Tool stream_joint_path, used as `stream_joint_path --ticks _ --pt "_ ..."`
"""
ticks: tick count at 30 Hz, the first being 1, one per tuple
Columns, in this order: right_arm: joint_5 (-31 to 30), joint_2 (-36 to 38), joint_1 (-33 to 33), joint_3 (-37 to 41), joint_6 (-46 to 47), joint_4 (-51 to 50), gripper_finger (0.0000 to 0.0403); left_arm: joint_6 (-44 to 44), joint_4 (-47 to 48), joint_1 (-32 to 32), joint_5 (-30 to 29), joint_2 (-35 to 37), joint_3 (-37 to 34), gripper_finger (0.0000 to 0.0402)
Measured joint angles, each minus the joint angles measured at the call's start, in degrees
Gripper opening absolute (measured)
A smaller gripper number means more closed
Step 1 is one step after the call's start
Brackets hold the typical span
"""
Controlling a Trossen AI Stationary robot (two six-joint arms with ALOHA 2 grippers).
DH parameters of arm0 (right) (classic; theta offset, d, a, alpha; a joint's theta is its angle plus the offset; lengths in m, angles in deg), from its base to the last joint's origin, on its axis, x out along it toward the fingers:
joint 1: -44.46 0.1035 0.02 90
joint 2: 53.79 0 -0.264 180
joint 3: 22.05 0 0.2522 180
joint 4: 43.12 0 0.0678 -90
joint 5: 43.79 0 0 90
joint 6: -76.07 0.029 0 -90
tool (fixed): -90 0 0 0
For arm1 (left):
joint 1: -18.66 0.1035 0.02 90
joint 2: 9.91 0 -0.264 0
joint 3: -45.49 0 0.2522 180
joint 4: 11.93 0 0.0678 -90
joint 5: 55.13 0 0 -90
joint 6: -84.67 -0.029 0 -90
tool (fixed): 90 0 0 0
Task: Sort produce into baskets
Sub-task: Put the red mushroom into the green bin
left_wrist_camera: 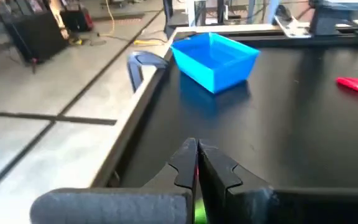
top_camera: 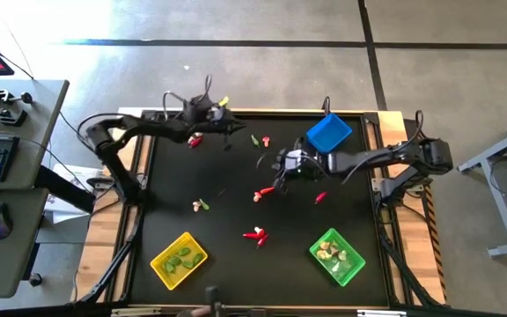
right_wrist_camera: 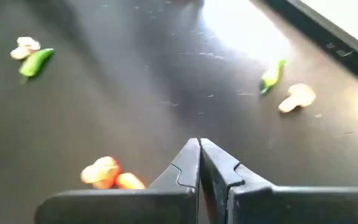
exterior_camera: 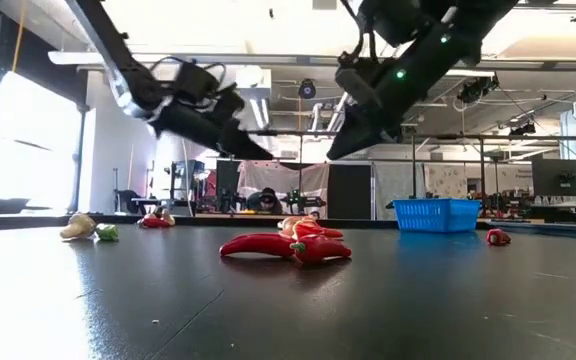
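Note:
My left gripper (top_camera: 227, 132) hangs above the table's far edge, shut and empty. It also shows in the low view (exterior_camera: 260, 153). My right gripper (top_camera: 269, 167) is shut and empty, raised over the table's middle, left of the blue basket (top_camera: 328, 133). The yellow basket (top_camera: 179, 260) holds green pods at the near left. The green basket (top_camera: 337, 256) holds bulbs at the near right. Loose produce lies on the table: red chilis (top_camera: 255, 235), a bulb with a green pod (top_camera: 201, 205), and a red piece with a bulb (top_camera: 263, 194). My left gripper holds nothing between its two shut fingers; a green bit (left_wrist_camera: 197, 213) shows farther back between them. The fingers hide the rest of it. It lies on the table.
More produce lies near the far edge: a red piece (top_camera: 196, 139), a green pod (top_camera: 255, 139) and a bulb (top_camera: 266, 141). A red piece (top_camera: 321, 197) lies right of centre. Desks with equipment stand beside the table on both sides.

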Motion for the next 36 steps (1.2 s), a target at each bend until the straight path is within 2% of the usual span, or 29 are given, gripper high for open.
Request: stream_joint_path --ticks 5,12,17,20,24,27,31,36 --pt "-1.41 -1.17 -3.12 0.00 0.39 3.78 0.0000 3.16 -10.30 -1.88 0.12 4.59 -7.71 0.0000" --pt "-3.14 -6.15 -5.37 0.00 0.93 8.32 0.0012 6.78 -18.67 -4.40 -0.25 8.20 -15.84 0.0000" --pt "-10.25 -10.47 -5.50 0.07 1.15 9.82 0.0063 10.96 -27.42 -5.80 -0.46 8.51 -21.62 0.0000" --pt "-14.29 -11.95 -6.08 0.07 2.68 11.08 0.0106 12.24 -31.53 -6.35 -2.88 8.45 -24.69 0.0000" --pt "-14.00 -14.17 -8.36 0.07 5.33 14.95 0.0153 12.23 -35.03 -6.94 -6.55 8.44 -27.17 0.0000" --pt "-11.08 -16.10 -10.47 0.07 5.62 19.34 0.0171 12.23 -35.40 -7.05 -7.47 8.43 -27.89 0.0000" --pt "-4.93 -18.50 -13.57 0.07 8.75 25.03 0.0176 12.26 -35.36 -7.09 -7.56 8.43 -28.04 0.0000" --pt "-3.88 -18.82 -16.46 0.07 11.21 25.08 0.0170 12.28 -35.36 -7.25 -7.59 8.43 -28.02 0.0000"
